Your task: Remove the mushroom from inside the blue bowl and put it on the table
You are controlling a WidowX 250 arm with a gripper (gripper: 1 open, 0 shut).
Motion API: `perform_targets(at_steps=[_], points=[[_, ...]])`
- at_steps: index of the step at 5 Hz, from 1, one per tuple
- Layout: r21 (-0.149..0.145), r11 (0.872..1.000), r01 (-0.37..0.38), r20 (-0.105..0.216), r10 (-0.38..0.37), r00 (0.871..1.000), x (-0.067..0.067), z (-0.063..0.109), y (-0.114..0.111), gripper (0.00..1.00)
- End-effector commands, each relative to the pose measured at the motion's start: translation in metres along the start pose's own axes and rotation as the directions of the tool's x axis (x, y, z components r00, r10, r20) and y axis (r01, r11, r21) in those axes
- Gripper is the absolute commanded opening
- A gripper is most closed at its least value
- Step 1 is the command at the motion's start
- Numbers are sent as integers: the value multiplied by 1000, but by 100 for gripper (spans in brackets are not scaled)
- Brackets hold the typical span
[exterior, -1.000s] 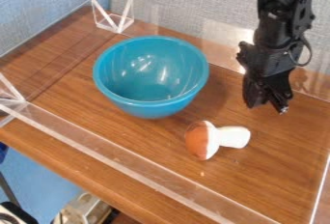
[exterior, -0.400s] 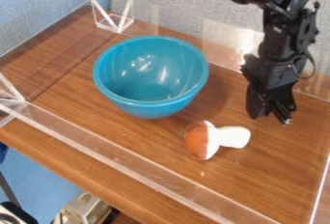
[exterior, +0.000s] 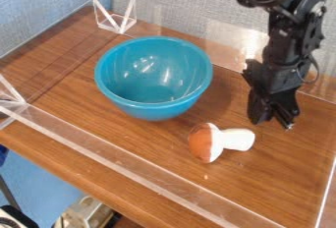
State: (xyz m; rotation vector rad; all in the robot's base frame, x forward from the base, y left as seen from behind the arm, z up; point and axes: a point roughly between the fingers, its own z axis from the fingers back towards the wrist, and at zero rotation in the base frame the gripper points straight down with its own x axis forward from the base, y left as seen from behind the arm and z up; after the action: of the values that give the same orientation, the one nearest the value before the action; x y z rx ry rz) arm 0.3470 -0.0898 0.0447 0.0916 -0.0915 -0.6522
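Observation:
The mushroom (exterior: 218, 141) lies on its side on the table (exterior: 79, 99), orange-brown cap to the left and cream stem to the right. It is in front of and to the right of the blue bowl (exterior: 153, 76), which stands upright with nothing visible inside. My gripper (exterior: 280, 114) points straight down just behind and right of the mushroom, close above the tabletop. Its black fingers are open with nothing between them, and they do not touch the mushroom.
Clear acrylic walls (exterior: 157, 163) run along the table's front and back edges. Triangular acrylic brackets stand at the back left (exterior: 116, 18) and at the left edge (exterior: 11, 96). A light grey backdrop (exterior: 39, 6) rises behind the table.
The arm has shifted slightly toward the right and front; the gripper stays open and low. The mushroom and the bowl have not moved.

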Motion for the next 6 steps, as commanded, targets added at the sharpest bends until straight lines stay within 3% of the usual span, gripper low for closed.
perform_targets(at_steps=[1,2,3,4,6], points=[[56,998,-22,112,16,994,12,60,7,0],[62,996,-56,115,49,992,0,81,12,0],[63,994,-91,95,85,992,-22,91,20,0],[43,995,-86,89,82,993,-36,87,20,0],[21,999,-27,85,25,996,-51,92,-9,0]])
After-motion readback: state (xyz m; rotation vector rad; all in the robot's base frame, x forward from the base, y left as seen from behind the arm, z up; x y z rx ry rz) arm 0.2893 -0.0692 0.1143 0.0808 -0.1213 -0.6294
